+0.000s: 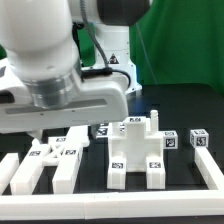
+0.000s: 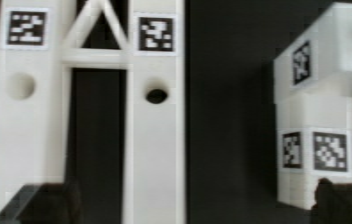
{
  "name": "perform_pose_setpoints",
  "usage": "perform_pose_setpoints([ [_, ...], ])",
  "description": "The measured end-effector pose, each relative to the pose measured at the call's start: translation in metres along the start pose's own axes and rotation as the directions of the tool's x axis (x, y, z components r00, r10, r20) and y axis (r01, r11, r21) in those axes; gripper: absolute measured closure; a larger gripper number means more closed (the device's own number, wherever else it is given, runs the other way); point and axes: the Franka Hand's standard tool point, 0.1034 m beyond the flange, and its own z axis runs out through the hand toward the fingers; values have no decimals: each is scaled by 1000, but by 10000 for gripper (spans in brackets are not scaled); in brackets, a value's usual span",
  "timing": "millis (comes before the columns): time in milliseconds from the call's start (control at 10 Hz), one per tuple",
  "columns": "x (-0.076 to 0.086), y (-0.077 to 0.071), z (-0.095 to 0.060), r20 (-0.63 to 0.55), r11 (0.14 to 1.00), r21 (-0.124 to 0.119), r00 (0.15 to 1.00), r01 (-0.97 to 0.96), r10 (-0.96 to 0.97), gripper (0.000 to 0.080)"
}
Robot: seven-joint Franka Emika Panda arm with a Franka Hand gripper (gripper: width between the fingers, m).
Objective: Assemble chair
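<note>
In the exterior view I see the big white robot arm (image 1: 50, 70) hanging over the exterior view's left part of the black table (image 1: 100, 200). Its hand end is in view. Just under it lies a flat white plastic frame (image 1: 50, 160) of 2 long rails with square tags. A chunky white notched block assembly (image 1: 135, 150) stands at the middle, apart from the frame. Small white tagged cubes (image 1: 198, 138) sit farther to the exterior view's right.

The wrist view shows the rest. The gripper (image 2: 191, 205) is spread wide and carries nothing, with its 2 dark fingertips (image 2: 40, 205) at opposite edges. The frame (image 2: 155, 150) lies straight below, its rails running crosswise to the line between the fingertips. 1 rail is inside the gap and the other is under a fingertip. The block assembly (image 2: 324, 110) sits beside the frame, across a dark strip of table. I judge that closing on 1 rail calls for a sideways shift first; otherwise a finger could land on the outer rail.
</note>
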Motion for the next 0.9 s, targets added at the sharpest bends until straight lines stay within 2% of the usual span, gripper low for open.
perform_pose_setpoints([
  [100,-7,3,8,-41,1000,-4,999,-12,11,151],
  [200,-5,5,13,-147,1000,-23,989,-17,14,151],
  [400,-7,8,12,-218,999,-32,976,-28,20,151],
  [600,-7,9,15,-215,999,-29,976,-29,22,151],
  [800,-8,10,31,-201,999,2,979,-44,44,151],
  [900,-7,10,34,-203,999,-1,978,-44,43,151],
])
